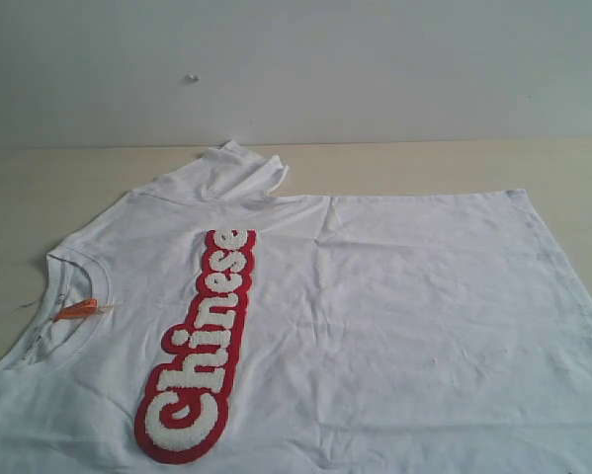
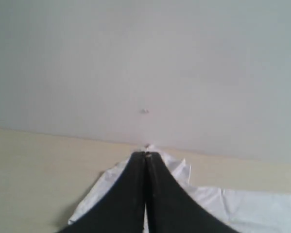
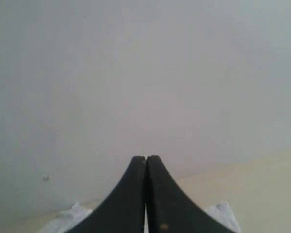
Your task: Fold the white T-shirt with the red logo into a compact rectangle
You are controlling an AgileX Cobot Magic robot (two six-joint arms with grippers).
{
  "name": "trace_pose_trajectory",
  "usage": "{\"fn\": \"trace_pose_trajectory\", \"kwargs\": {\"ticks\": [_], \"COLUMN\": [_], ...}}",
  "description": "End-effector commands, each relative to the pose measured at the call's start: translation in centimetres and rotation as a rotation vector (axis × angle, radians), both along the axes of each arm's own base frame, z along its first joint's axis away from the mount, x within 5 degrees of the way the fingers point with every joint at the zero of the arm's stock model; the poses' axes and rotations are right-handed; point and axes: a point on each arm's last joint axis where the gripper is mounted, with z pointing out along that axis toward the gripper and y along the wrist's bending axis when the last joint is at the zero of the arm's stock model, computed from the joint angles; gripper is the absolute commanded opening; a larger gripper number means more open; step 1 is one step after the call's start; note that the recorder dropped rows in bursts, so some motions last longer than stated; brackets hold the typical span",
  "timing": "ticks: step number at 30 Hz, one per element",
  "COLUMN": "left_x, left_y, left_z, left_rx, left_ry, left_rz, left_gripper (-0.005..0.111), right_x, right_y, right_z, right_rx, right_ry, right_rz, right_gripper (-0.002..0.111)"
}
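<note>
A white T-shirt (image 1: pixel 394 316) lies face up, spread across a pale worktop (image 1: pixel 29 188). Its collar (image 1: pixel 66 265) is toward the left of the exterior view and its hem (image 1: pixel 557 267) toward the right. The red logo (image 1: pixel 205 346), fuzzy white letters on a long red strip, runs across the chest. An orange tag (image 1: pixel 78 309) shows inside the collar. The far sleeve (image 1: pixel 238 170) is crumpled and partly doubled over near the wall (image 1: pixel 375 69). The near side of the shirt runs out of view, so I cannot tell how the other sleeve lies. My left gripper (image 2: pixel 145 160) and right gripper (image 3: pixel 146 162) are both pinched closed with nothing between the jaws. Neither shows in the exterior view, and each wrist view looks past the tips at white cloth and wall. I judge the main risk to be that sleeve: folded in as it lies, it would leave a lump and a crooked edge. If I come down with the jaws closed, I would push the cloth into ridges rather than take hold of it. A pinch that catches only the top layer would peel the front from the back. The thick logo strip probably resists creasing, so a fold line across it may spring open. If my two arms pull unevenly, the rectangle would skew, and the creases in the middle could set.
</note>
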Motion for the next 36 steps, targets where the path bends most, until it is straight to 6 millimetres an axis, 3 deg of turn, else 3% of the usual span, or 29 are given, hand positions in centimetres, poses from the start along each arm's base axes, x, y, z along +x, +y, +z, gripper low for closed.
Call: {"fn": "trace_pose_trajectory", "kwargs": {"ticks": [1,6,11,13,15,21,24,36], "left_x": [4.0,7.5,12.6,14.1,14.9,13.9,13.0,11.7], "left_y": [-2.1,-3.2,-4.8,-5.7,-7.0,-10.0,-10.2,-9.3], "left_z": [0.5,0.5,0.1,-0.5,-1.6,-3.6,-4.7,-7.1], "left_rx": [0.258,0.389,0.486,0.49,0.643,1.037,1.266,1.384], "left_ry": [0.164,0.273,0.398,0.478,0.522,0.468,0.455,0.507], "left_rz": [-0.134,-0.186,-0.255,-0.312,-0.452,-0.811,-1.052,-1.201], "left_gripper": [0.0,0.0,0.0,0.0,0.0,0.0,0.0,0.0], "right_x": [2.4,4.8,9.9,12.1,13.7,15.0,15.1,13.9], "right_y": [0.0,0.0,-0.3,-0.3,-0.1,0.3,2.0,3.8], "right_z": [1.9,3.8,5.5,5.0,4.0,1.5,0.3,-2.5], "right_rx": [-0.149,-0.286,-0.458,-0.53,-0.666,-0.917,-1.083,-1.284], "right_ry": [0.164,0.279,0.456,0.587,0.724,0.858,0.854,1.009], "right_rz": [0.029,0.076,0.173,0.268,0.421,0.702,0.921,1.116], "right_gripper": [0.0,0.0,0.0,0.0,0.0,0.0,0.0,0.002]}}
